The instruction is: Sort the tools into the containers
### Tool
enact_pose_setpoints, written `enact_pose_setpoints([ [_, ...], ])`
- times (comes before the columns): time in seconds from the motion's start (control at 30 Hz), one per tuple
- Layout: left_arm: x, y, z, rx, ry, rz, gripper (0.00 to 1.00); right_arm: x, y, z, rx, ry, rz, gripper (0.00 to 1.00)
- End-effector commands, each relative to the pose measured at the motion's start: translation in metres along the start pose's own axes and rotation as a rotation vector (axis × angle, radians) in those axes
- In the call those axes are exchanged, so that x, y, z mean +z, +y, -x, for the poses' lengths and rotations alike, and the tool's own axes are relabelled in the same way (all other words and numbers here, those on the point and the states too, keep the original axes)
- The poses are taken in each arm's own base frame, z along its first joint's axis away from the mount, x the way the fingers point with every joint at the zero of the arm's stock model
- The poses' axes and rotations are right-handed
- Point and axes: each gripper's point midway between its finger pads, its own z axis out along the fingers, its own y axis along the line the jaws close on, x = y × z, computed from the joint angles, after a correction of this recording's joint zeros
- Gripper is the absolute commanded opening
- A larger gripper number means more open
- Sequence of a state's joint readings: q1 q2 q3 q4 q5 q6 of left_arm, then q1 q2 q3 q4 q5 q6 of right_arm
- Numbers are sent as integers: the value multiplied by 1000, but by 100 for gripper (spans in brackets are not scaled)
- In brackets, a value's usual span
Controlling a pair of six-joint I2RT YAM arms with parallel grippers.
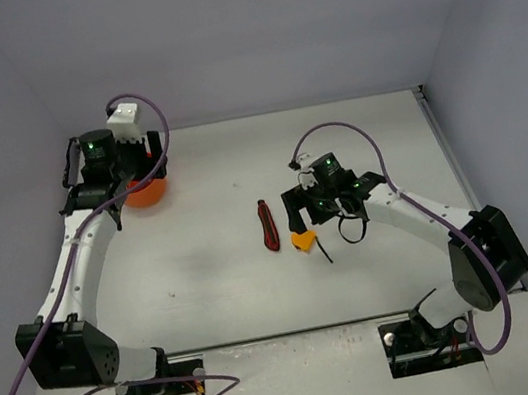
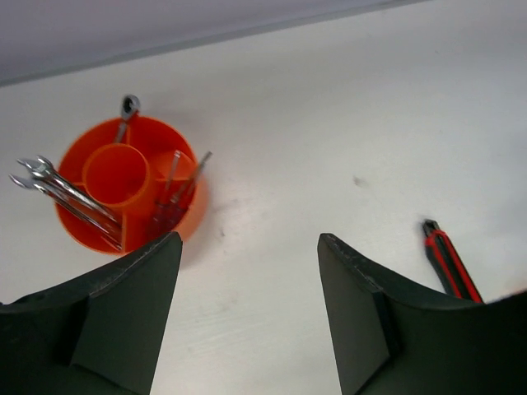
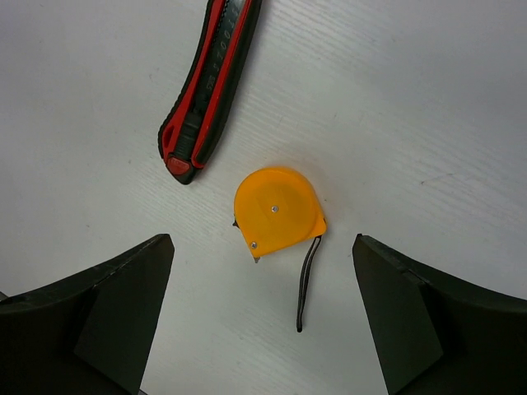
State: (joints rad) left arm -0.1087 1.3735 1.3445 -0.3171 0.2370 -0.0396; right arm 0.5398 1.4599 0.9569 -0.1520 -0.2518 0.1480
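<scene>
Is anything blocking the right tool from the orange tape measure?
Nothing visible does. The right tool hangs open over the tape measure, and the red-black cutter lies off to one side, not touching it.

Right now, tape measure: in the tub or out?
Out. The tape measure lies flat on the table below the open right gripper, far from the tub.

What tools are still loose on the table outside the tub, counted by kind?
orange tape measure: 1
red-black utility knife: 1
Total: 2
</scene>
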Motion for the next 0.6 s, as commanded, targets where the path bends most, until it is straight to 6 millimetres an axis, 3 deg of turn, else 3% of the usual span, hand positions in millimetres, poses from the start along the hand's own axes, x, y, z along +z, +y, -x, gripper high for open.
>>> enact_pose_setpoints([
  [0.0,-18,-23,-7,-103,-2,-42,63,10,1,-3,-38,24,-22,91],
  [0.4,-36,-90,-52,-245,93,-174,63,38,-3,-46,-78,191,-82,97],
  [0.57,-35,-105,-64,-262,131,-202,64,44,-9,-49,-86,207,-131,97],
])
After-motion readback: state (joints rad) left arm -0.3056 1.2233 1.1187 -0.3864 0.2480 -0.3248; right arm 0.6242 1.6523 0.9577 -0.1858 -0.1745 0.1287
